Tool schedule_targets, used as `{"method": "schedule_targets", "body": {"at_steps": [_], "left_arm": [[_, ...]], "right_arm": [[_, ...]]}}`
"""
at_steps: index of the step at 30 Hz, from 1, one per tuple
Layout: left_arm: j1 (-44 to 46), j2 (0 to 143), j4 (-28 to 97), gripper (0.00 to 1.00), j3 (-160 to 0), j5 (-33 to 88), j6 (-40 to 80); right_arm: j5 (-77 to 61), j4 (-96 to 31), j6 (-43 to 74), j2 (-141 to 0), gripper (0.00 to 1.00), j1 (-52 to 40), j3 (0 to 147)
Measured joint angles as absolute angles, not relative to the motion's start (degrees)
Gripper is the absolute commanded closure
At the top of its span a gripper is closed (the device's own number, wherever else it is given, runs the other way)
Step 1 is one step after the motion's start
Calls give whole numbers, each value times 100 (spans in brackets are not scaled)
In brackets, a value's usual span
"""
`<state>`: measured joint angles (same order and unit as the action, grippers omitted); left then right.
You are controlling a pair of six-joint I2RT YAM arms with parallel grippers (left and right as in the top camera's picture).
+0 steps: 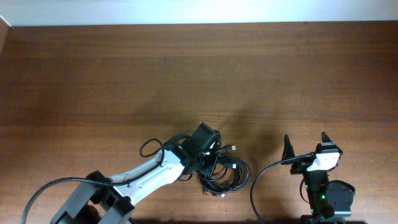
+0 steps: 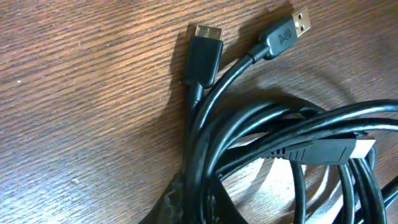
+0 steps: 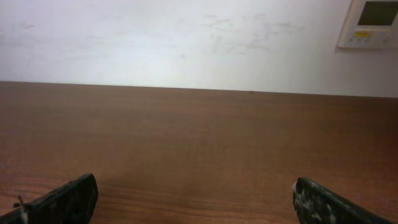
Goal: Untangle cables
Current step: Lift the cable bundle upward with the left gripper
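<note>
Task's thing: a loose coil of thin black rubber-sheathed cables [image 1: 227,173], its loops overlapping, lies on the brown wood-grain table [image 1: 93,81] near the front edge, about mid-width.
Left claw: the left claw [image 1: 210,160] is down on the coil's left rim. In the wrist view its dark textured fingers [image 2: 186,202] stand close together around a few strands, so it looks to be gripping the cables.
Right claw: the right claw [image 1: 306,145] is spread wide and holds nothing. It sits well apart to the coil's right, with bare table between.
Lie of the coil: it spreads rightward from the left claw's pinch, toward the right claw.
Free ends: a flat black plug with a gold metal tip [image 2: 292,28] and a stubbier black plug [image 2: 202,53] poke out side by side on the coil's far side, beyond the pinch.
Nearer arm: the left is on the coil; it is closer to the right-hand loops too.
Judgement: with the left rim pinned, separating the strands probably needs the right claw to take a right-hand loop or a plug end.
</note>
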<state>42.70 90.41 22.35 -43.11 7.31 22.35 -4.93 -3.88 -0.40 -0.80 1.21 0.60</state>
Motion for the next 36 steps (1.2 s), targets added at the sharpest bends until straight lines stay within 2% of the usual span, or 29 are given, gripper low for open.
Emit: {"method": "schedule_targets", "body": {"at_steps": [14,20,27,30,34,36], "left_arm": [[4219,8827,2272,100,-4327,705,2655],[4202,6241,2276,100,-4362,-117,3194],[4198,5054,2294,100,-4364,-537,3323],[4198,4853,2311,100,-4364,-565,3529],[4198,4772,2314,100,-4364,-869,4842],[4198,4772,2314,100,-4364,-998,5634]], "right_arm": [[-493,-388,-38,-80,1,121,60],[-491,-388,-43,-80,1,121,60],[-517,-366,-12,-80,1,121,60],[-1120,-294,676,-80,1,123,60],[-2689,-95,2827,-80,1,117,60],[-3249,36,3317,-80,1,115,80]]}}
